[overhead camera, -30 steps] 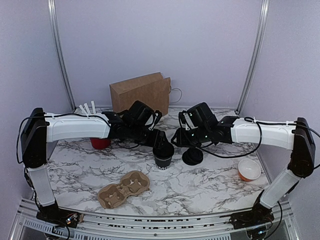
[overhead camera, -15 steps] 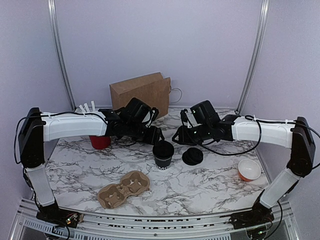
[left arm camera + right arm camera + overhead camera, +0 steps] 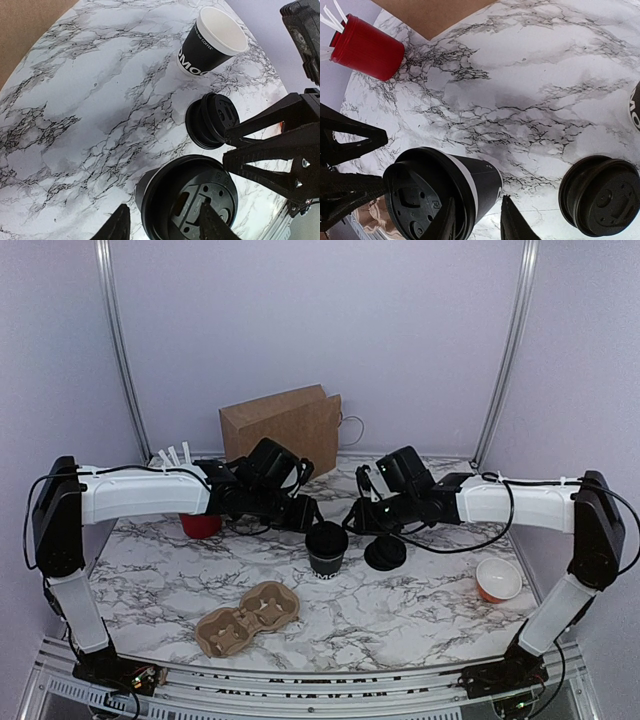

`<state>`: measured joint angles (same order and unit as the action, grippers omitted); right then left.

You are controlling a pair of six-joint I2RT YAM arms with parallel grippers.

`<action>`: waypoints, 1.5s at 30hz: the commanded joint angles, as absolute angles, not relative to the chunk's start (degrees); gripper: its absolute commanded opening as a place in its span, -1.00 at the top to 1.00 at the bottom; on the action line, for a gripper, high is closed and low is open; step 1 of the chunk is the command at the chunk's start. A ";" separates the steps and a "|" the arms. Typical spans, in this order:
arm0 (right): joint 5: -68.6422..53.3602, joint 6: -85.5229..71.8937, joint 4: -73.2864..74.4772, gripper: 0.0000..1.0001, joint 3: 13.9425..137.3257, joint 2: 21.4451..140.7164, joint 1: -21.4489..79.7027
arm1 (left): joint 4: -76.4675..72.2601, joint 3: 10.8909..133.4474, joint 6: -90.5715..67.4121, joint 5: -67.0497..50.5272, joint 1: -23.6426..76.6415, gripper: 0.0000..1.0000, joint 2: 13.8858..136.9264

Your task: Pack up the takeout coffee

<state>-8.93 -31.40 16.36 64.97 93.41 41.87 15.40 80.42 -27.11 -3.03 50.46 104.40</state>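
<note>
The takeout coffee [image 3: 326, 546], a small black cup with a black lid on it, stands upright mid-table. It fills the bottom of the left wrist view [image 3: 182, 200] and the lower left of the right wrist view [image 3: 480, 182]. My left gripper [image 3: 303, 512] is open just left of and above the cup, its fingers [image 3: 165, 227] straddling the lid's near side without touching. My right gripper [image 3: 360, 517] is open just right of the cup, with its fingers [image 3: 479, 222] over the cup's wall.
A loose black lid [image 3: 385, 553] lies right of the cup. A lidless black cup with a white interior [image 3: 212, 42] stands beyond it. A cardboard cup carrier [image 3: 247, 617] lies front left, a brown paper bag [image 3: 282, 427] at the back, a red cup of sticks [image 3: 200, 525] on the left and an orange cup [image 3: 498, 580] on the right.
My left gripper has moved slightly to the left and partly closed. My right gripper has shifted slightly. The cup stands free with its lid on.
</note>
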 commanded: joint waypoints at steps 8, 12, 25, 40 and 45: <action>-7.67 -31.22 16.08 0.41 64.37 93.43 42.85 | 16.10 80.90 -27.05 -4.19 50.45 0.20 104.56; -7.16 -31.51 16.40 0.41 64.42 93.56 43.51 | 16.10 81.38 -26.73 -4.52 50.45 0.26 105.31; -5.07 -33.66 17.67 0.42 63.37 92.81 45.68 | 16.06 82.92 -25.85 -5.41 50.45 0.32 107.00; -3.29 -36.51 18.54 0.42 61.76 89.71 47.28 | 16.09 85.16 -24.76 -4.31 50.54 0.28 107.87; -2.42 -36.86 18.89 0.42 62.04 89.26 47.26 | 16.17 85.49 -24.54 -3.28 50.46 0.21 107.71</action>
